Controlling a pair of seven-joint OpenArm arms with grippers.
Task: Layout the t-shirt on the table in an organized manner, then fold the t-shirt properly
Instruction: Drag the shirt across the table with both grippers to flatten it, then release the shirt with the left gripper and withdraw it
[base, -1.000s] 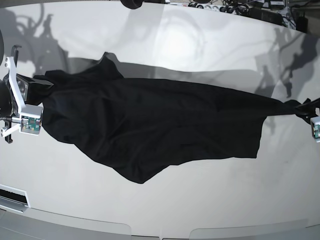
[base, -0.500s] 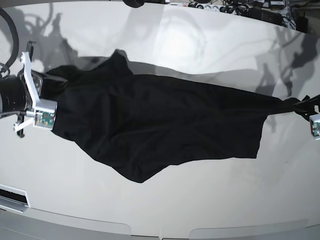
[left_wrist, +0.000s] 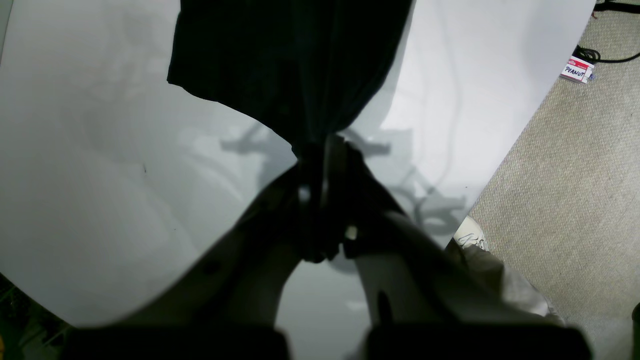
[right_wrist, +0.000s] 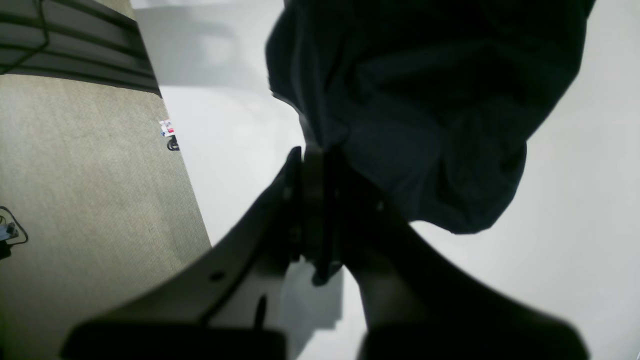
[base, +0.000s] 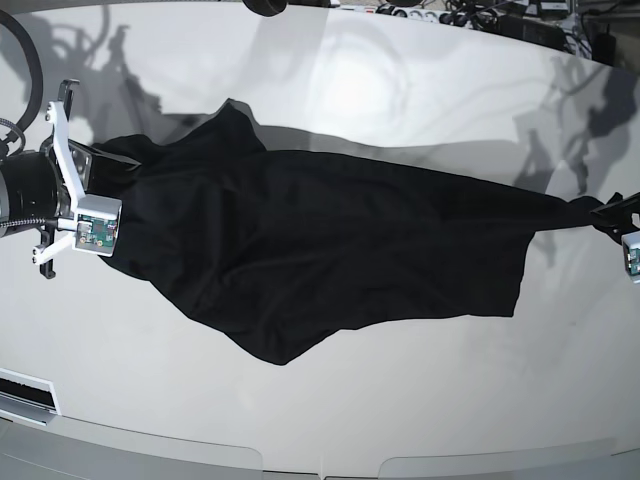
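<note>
Each hand, left hand (left_wrist: 325, 150) and right hand (right_wrist: 315, 155), pinches the shirt (base: 320, 250). Pulling too hard could slip it loose, bunching on the counter (base: 400, 400).

The 2 arms sit at opposite edges of the base view. The right gripper (base: 110, 168) reaches in from the left edge, jaws clamped on the t-shirt (base: 330, 250). The left gripper (base: 600, 212), at the far right edge, pinches the cloth's other end.
</note>
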